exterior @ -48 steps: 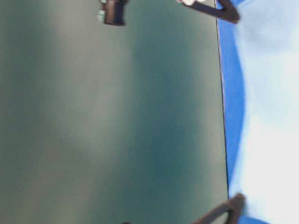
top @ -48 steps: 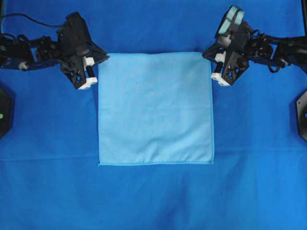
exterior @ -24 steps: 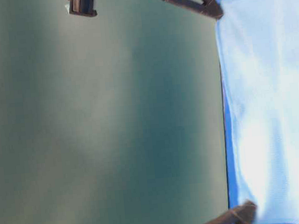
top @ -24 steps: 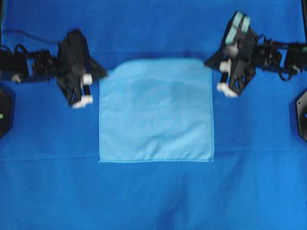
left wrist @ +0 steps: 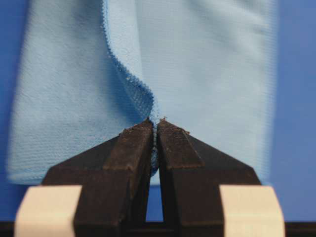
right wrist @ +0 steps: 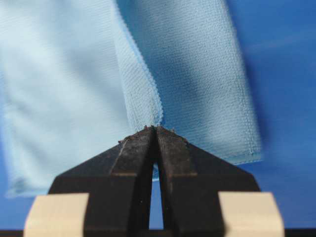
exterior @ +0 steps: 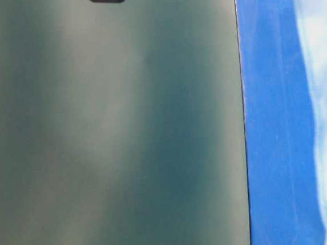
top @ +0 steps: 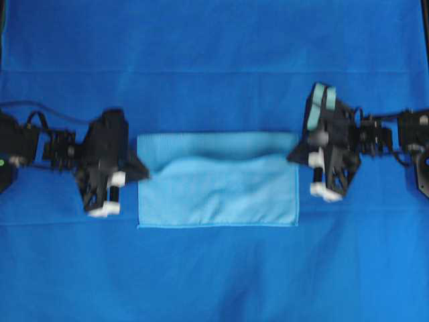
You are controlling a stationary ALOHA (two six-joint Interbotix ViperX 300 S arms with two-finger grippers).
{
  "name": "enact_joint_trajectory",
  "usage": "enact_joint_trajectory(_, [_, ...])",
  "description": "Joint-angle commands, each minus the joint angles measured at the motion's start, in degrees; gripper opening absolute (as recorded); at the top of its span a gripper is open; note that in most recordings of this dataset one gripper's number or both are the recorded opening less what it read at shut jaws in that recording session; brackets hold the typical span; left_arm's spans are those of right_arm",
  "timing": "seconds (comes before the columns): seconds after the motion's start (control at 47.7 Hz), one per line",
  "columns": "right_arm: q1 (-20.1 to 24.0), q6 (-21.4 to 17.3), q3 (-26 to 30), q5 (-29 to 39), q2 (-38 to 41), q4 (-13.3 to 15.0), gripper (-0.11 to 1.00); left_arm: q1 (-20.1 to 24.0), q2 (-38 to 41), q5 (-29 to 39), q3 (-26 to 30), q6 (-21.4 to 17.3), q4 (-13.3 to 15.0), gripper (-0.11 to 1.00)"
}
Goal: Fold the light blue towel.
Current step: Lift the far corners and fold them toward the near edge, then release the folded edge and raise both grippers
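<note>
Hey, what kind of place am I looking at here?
Probably a robotics lab bench: two arms, left gripper and right gripper, pinch a light blue towel on a royal-blue cloth backdrop, with no household clutter in view.

A dark royal-blue cloth (top: pixel 214 282) covers the whole work surface, reaching every edge of the overhead view, with a faint crease running left to right across its near part. Lying directly on it, in the middle, is the light blue towel (top: pixel 221 198). The towel's near hem rests flat on the cloth, while its far part is doubled back over itself.
</note>
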State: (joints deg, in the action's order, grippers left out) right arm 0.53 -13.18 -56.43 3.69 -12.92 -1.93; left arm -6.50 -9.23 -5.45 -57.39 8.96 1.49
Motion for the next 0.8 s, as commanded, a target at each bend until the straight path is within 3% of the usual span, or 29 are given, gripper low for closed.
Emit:
enact_joint_trajectory(0.0, [2.5, -1.8, 0.3, -0.3, -1.0, -0.1, 0.02, -3.0, 0.2, -0.3, 1.3, 1.8, 0.2, 0.12])
enact_joint_trajectory(0.21, [5.4, -5.6, 0.0, -1.3, -0.4, -0.1, 0.02, -6.2, 2.6, -0.8, 1.7, 3.0, 0.2, 0.12])
enact_joint_trajectory(0.377, [5.7, -6.4, -0.1, -2.9, 2.0, -0.1, 0.02, -6.4, 4.4, -2.0, 1.4, 3.3, 0.2, 0.12])
enact_joint_trajectory(0.776, [9.3, -7.5, -0.2, -5.6, 3.2, -0.4, 0.03, -11.7, 4.7, -5.7, 1.4, 3.3, 0.3, 0.12])
